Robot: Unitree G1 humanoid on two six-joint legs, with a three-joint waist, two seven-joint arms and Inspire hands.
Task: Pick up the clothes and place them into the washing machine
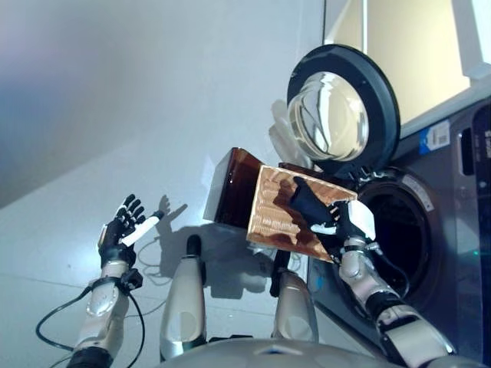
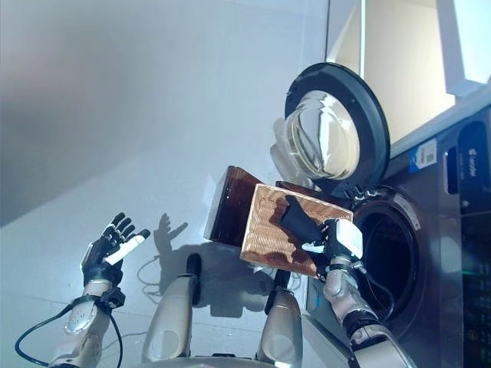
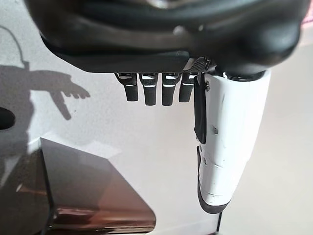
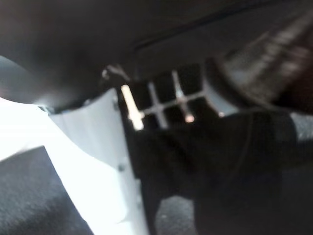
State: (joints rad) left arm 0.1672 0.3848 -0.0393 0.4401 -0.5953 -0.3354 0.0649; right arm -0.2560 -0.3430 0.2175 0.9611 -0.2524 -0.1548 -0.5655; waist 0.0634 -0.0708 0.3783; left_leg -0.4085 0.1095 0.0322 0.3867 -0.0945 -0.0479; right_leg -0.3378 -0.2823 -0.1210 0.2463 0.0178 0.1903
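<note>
2 hands in view. Right hand [image 1: 326, 215] is raised in front of the washing machine [image 1: 449, 230], just beside its round opening [image 1: 399, 238]. Dark cloth [image 1: 311, 203] drapes over and around this hand; in the right wrist view the same dark cloth [image 4: 220, 161] fills the space past the fingers, and the white thumb cover sits against it. Fingers look curled into the cloth, pinching it. The cloth is outside the drum, at the left edge of the opening, not inside.

Behind the hand and cloth sits a brown ribbed basket [image 1: 288, 215], tilted, with a darker brown box [image 1: 234, 188] just beside it on the floor [image 1: 115, 153]. Cannot tell if anything lies in the basket.

Washer door [image 1: 341, 111] stands swung open above the opening, glass bowl facing out. Drum interior is dark; cannot tell its contents.

Left hand [image 1: 123, 226] is well apart, on the left over the floor, fingers spread straight, holding nothing. Its wrist view shows straight fingers [image 3: 151, 88] and floor beyond.
</note>
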